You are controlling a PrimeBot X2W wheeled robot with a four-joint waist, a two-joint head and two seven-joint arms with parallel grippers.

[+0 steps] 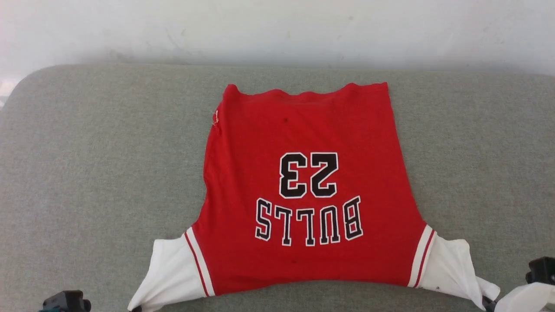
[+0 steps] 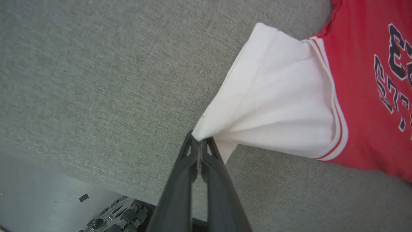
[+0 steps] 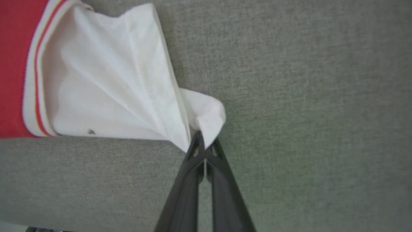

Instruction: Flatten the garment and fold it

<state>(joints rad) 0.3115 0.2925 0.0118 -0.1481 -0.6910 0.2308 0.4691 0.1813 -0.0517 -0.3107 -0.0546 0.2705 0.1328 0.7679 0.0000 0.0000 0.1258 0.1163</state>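
Left gripper (image 2: 200, 141) pressed together on the tip of the white left sleeve (image 2: 283, 96); right gripper (image 3: 203, 141) pinching the right sleeve (image 3: 112, 90) corner the same way. Risk: both bites are thin, so an uneven pull could slip a corner or skew the body. Arms sit low, outboard, fingers angled in. Garment (image 1: 303, 182) lies print-up on the grey cushion (image 1: 86, 173), shoulders nearest, wavy hem toward the wall (image 1: 277, 26).

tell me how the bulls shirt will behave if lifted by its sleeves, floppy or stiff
Probably floppy: the garment puckers into folds where the left gripper and right gripper pinch its white sleeve tips. Likely light: the cloth looks thin. Pushed, it would probably bunch rather than slide on the textured grey cushion.
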